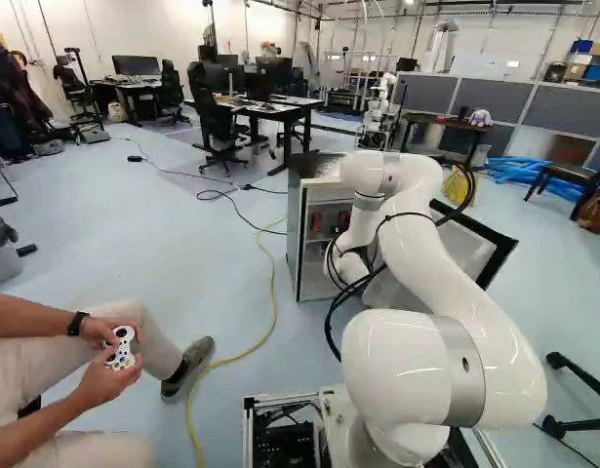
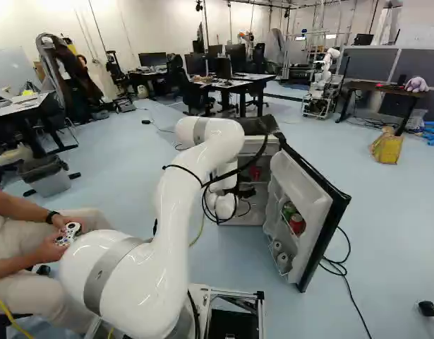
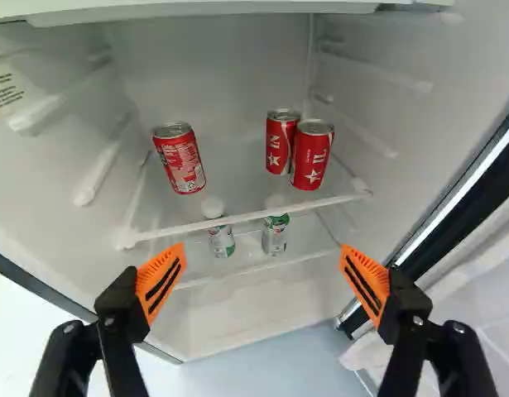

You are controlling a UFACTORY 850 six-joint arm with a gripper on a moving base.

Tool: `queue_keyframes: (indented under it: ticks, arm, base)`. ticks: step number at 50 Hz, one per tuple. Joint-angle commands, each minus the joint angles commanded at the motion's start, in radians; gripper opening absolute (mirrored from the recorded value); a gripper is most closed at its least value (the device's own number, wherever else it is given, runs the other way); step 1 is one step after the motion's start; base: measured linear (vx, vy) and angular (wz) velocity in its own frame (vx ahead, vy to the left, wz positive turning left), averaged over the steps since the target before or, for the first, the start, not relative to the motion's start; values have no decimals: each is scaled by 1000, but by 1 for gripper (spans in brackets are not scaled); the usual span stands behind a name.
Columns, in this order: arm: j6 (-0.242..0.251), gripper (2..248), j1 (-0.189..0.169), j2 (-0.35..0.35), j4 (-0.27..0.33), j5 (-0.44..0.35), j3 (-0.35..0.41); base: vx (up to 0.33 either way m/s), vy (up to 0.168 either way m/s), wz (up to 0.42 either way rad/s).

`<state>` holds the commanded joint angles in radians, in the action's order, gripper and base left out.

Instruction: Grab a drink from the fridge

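Foreground: a glossy white robot arm with grey joint bands (image 2: 164,226) rises from its lowest joint, arches over, and reaches to the mouth of a fridge; a yellow cable (image 1: 271,314) curves along the pale blue floor beside it. At the arm's end is the claw (image 2: 246,191), black with two orange-padded fingers. The wrist view shows the claw (image 3: 262,277) released, its fingers spread wide with nothing between them.

Middle ground: the fridge door, black outside with a white lining (image 2: 301,189), hangs open; its racks hold a red can (image 2: 296,223), a green can (image 2: 288,209) and, lower, two pale containers. Ahead of the fingers lies the white interior of the small fridge (image 1: 293,210). Below a clear shelf with a white front edge (image 3: 246,219) stand two white-and-green cans (image 3: 221,241) (image 3: 275,236), partly seen through it. On that shelf are the drinks: a lone red can with a silver top (image 3: 180,159) and, apart from it and nearer the door's side, two more red cans (image 3: 281,141) (image 3: 311,155) close together.

Background: a yellow bag (image 2: 387,147) on the floor, another robot (image 2: 321,88), tables with monitors (image 2: 239,58), and dark grey partitions (image 2: 372,67).
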<state>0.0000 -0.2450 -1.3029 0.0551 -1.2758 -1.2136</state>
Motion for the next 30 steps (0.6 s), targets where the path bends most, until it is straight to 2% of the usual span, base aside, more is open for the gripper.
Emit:
queue_keyframes:
  ticks: [30]
  arm:
    - [0,247,-17,-30,129,-6,-58]
  base:
    - [0,0,0]
